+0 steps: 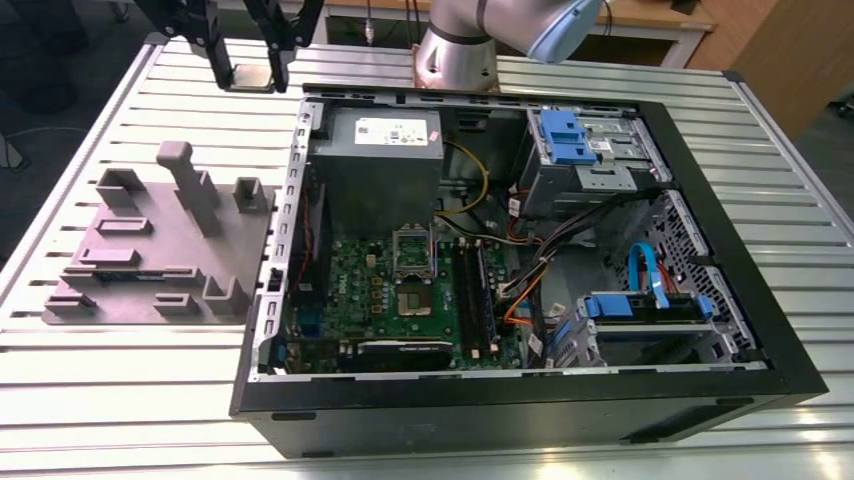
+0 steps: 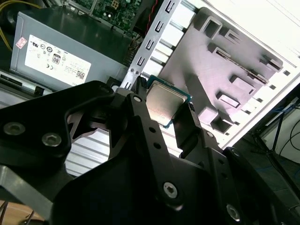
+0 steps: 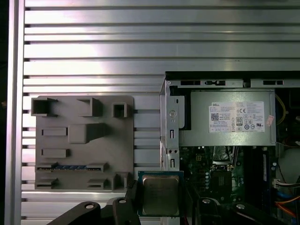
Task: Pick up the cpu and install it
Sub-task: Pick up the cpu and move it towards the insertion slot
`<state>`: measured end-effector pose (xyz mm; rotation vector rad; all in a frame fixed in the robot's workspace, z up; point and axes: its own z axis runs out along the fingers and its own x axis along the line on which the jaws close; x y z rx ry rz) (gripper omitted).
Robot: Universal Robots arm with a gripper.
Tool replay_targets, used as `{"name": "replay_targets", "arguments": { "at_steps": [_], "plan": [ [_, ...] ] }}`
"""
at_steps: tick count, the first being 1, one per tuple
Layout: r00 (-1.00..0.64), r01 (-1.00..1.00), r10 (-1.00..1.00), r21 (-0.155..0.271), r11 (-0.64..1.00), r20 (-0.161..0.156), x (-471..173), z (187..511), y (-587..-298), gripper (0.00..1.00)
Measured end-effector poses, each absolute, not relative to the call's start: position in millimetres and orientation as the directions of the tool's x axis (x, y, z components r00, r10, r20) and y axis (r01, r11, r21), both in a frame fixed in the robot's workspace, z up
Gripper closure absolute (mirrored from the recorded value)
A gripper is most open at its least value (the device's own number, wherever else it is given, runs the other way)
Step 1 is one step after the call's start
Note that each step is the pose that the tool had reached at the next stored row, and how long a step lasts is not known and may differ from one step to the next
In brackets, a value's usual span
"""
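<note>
The cpu, a small square chip with a pale metal top, hangs in the air above the slatted table, just outside the far left corner of the open computer case in the exterior view. My gripper is shut on it, one black finger against each side. Both wrist views show the cpu clamped between the fingers. The metal-framed socket on the green motherboard lies inside the case, at a distance from the gripper; it is also seen in the first wrist view.
The open black case lies on the slatted metal table. A grey power-supply box fills its far left corner, with drive cages and cables at the exterior view's right. A grey-purple fixture plate with raised blocks sits left of the case.
</note>
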<state>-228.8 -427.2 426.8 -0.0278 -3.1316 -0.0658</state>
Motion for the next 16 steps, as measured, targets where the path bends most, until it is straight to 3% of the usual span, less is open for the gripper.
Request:
{"name": "replay_targets", "arguments": {
  "at_steps": [16],
  "plan": [
    [-1.0,0.018,0.018,0.042,0.999,0.009,-223.2,426.8,-427.2,0.53]
  ]
}}
